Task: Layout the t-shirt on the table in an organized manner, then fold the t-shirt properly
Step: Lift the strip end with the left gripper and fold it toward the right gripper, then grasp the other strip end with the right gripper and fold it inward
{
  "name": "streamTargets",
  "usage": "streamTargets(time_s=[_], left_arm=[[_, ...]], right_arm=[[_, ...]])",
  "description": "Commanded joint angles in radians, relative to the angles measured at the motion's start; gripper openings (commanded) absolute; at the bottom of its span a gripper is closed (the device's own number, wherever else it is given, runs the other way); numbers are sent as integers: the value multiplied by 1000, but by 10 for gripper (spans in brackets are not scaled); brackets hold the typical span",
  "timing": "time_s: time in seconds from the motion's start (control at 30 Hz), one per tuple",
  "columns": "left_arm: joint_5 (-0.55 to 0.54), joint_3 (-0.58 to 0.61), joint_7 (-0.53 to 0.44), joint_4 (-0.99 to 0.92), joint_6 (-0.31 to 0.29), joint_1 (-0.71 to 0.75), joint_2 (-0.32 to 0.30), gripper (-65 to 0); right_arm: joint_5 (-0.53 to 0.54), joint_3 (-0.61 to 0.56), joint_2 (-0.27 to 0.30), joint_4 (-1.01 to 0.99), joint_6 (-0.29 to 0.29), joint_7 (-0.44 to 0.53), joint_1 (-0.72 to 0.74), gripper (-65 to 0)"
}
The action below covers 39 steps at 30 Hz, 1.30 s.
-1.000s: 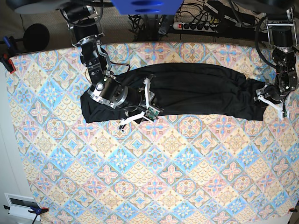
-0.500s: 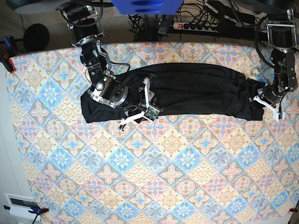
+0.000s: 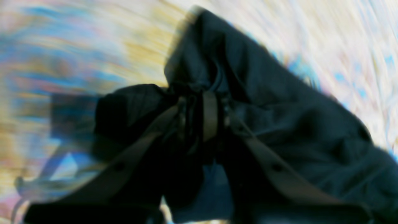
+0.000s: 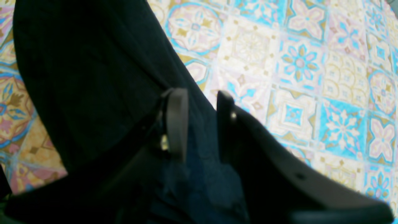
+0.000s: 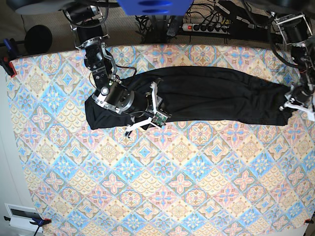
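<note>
The black t-shirt (image 5: 211,96) lies in a long band across the far half of the patterned table (image 5: 172,187). In the base view my left gripper (image 5: 297,104) is at the shirt's right end. The blurred left wrist view shows this gripper (image 3: 202,115) shut on a bunch of the t-shirt (image 3: 279,109). My right gripper (image 5: 147,110) hangs over the shirt's left part near its lower edge. Seen from the right wrist, its fingers (image 4: 177,121) stand apart over the t-shirt (image 4: 93,77), dark cloth lies in the gap, and the table (image 4: 295,62) shows beside them.
A power strip (image 5: 206,27) and cables lie behind the table's far edge. Red clamps (image 5: 7,66) hold the cloth at the left edge. A white box (image 5: 22,216) sits off the near left corner. The patterned cloth fills the near half.
The left gripper has shut on the shirt's right end and moved right toward the table's edge, drawing the cloth longer. The right arm has stayed in place.
</note>
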Motion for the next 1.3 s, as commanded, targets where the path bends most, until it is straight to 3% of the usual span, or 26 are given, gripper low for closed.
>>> streamTargets(time_s=[0.0,0.2,0.37,0.57,0.67,0.77,0.93,1.07,1.27], left_arm=[[-16,-32,-14,15,-9,-11,-18,-650],[-15,-167,-13,86,-9,7,-21,-650],[-15,-130,-13,320,-9,87,-9,-650],[-13,-32,-11,546,-9,172,86,-650],[-12,14,44,620,-9,187,150,-650],[-10,33,96,669,-9,188,224,-650],[-9,34,158,683,-9,188,324,-650],[-6,102,167,681,-4,191,347,-650],[10,192,167,678,0,199,350,-650]], right_arm=[[14,3,-1,23,0,23,14,-495],[14,3,3,26,0,23,13,-495],[14,3,3,40,0,23,13,-495],[16,3,3,54,0,23,13,-495],[16,12,6,67,0,23,11,-495],[20,38,34,67,2,23,11,-495],[120,62,100,69,2,23,11,-495],[177,125,120,83,2,21,11,-495],[183,130,158,83,2,21,11,-495]])
